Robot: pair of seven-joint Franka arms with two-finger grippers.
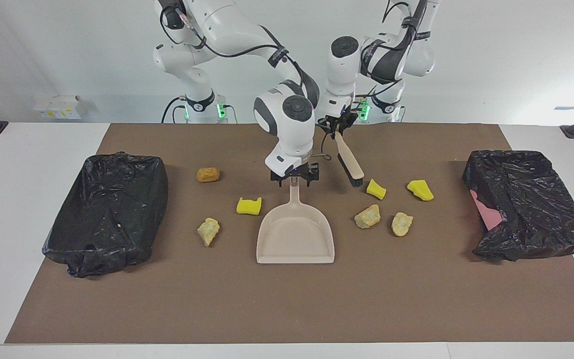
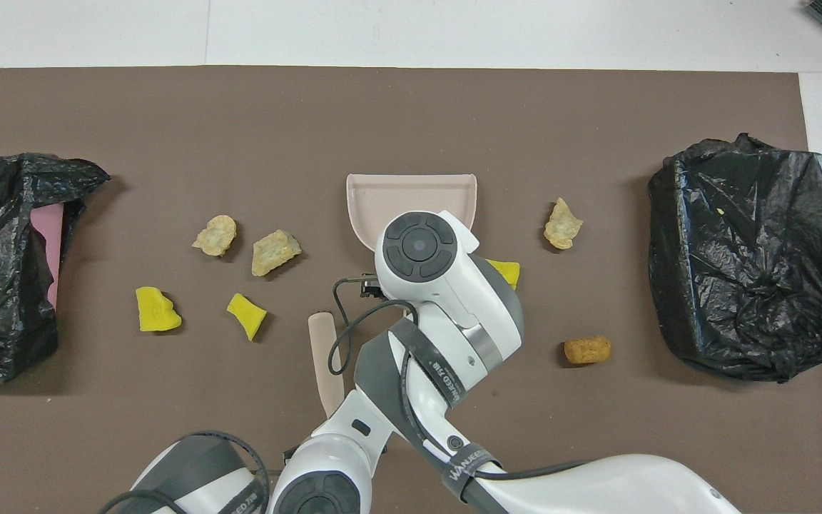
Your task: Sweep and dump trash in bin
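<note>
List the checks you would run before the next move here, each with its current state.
1. Brush held: ok. The left gripper is shut on its handle, and the brush is roughly level, bristles down.
2. Bristles on the mat: cannot tell. The head is beside a yellow foam piece.
3. Dustpan secured: cannot tell. The right gripper is at the dustpan handle, but no grip is confirmed.
4. Dustpan flat, mouth facing away from the robots, empty: ok.
5. Trash lumps accounted for: ok. All seven lie on the mat, none in the dustpan.
6. Bins ready: ok. One black-lined bin sits at the right arm's end, another at the left arm's end.
</note>
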